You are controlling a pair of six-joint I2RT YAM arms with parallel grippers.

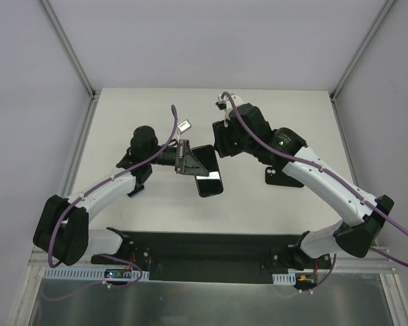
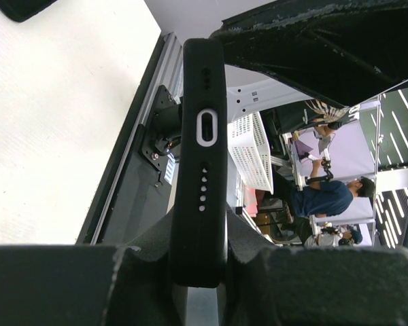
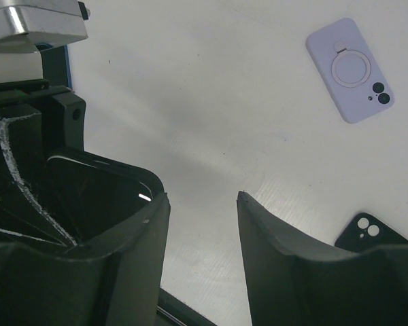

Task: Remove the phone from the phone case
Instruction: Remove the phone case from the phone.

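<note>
Top external: we see the left gripper (image 1: 185, 158) clamped on the phone (image 1: 208, 178), which sits in its phone case (image 2: 198, 170) (edge-on in wrist cam). Right gripper (image 3: 202, 200) is partly open w/ nothing in it, just beside the phone.

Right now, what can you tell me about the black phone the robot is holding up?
The phone sits in a matte black case that looks rubbery. Its dark screen is off and shiny. Its bottom edge shows an oval charging port and a row of small speaker holes. The left gripper clamps it at one edge, holding it tilted above the table. The open right gripper is near its far corner; whether it touches, I cannot tell.
</note>
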